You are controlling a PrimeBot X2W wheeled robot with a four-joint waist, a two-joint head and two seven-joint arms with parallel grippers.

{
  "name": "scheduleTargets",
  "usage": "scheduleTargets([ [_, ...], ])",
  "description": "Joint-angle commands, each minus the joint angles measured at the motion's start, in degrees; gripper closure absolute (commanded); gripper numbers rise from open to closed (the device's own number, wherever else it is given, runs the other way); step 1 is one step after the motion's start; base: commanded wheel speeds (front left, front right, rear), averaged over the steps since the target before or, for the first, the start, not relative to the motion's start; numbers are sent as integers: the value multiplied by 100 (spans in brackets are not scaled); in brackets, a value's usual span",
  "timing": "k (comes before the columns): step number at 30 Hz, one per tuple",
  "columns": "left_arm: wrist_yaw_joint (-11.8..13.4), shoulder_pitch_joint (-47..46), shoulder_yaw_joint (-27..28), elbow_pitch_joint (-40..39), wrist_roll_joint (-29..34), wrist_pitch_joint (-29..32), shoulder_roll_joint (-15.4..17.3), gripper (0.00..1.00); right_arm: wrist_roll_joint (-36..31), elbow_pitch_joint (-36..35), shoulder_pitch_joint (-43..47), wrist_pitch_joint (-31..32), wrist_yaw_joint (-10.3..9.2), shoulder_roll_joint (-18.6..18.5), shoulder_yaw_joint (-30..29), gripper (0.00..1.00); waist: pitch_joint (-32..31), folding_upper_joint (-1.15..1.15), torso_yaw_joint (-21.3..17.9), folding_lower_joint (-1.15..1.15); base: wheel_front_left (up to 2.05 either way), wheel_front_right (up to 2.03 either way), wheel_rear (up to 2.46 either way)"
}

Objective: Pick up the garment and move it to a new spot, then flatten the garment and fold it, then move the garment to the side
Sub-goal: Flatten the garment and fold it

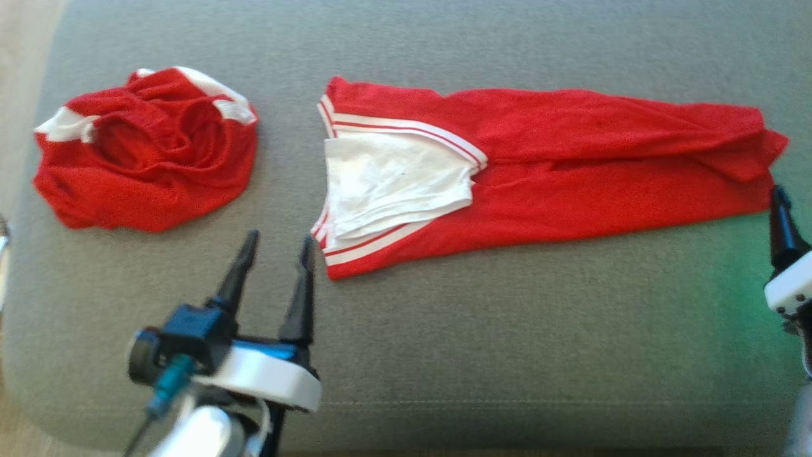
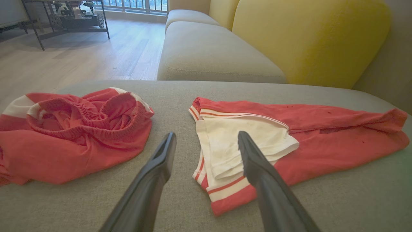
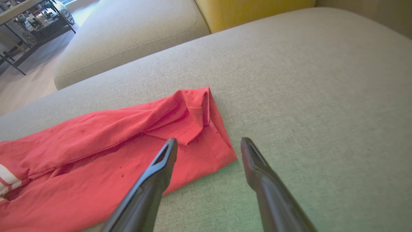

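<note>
Left end effector (image 1: 281, 238) stands wide open and empty, just beside the white-striped end of the folded red garment (image 1: 571, 165) on the grey sofa cushion (image 1: 444, 330). Right end effector (image 3: 209, 141) is also open and empty, at the other end.

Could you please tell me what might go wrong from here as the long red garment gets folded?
The crumpled garment lies close beside the left claw; a sideways sweep might snag it. The white flap sits loose on the long garment, so lifting its ends could spill it and undo the fold.
</note>
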Motion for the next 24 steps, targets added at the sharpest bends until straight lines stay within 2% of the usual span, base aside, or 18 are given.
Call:
scheduleTargets([
  [1,5,-65,187,-207,150,-69,-7,0,0,-32,-315,-23,-2,-43,73,0,-102,0,153,1,0,0,0],
  [7,-139,118,148,-154,510,-69,-363,0,-618,671,-1026,287,-2,-43,-312,0,-60,0,523,1,0,0,0],
  [14,-422,163,274,-18,736,-70,-711,0,-1877,1032,-1541,758,-2,-129,-1142,0,120,0,985,1,0,0,0],
  [24,-750,216,532,38,956,-70,-927,0,-2343,1180,-1702,1230,-2,-83,-1837,0,276,0,1080,1,0,0,0],
])
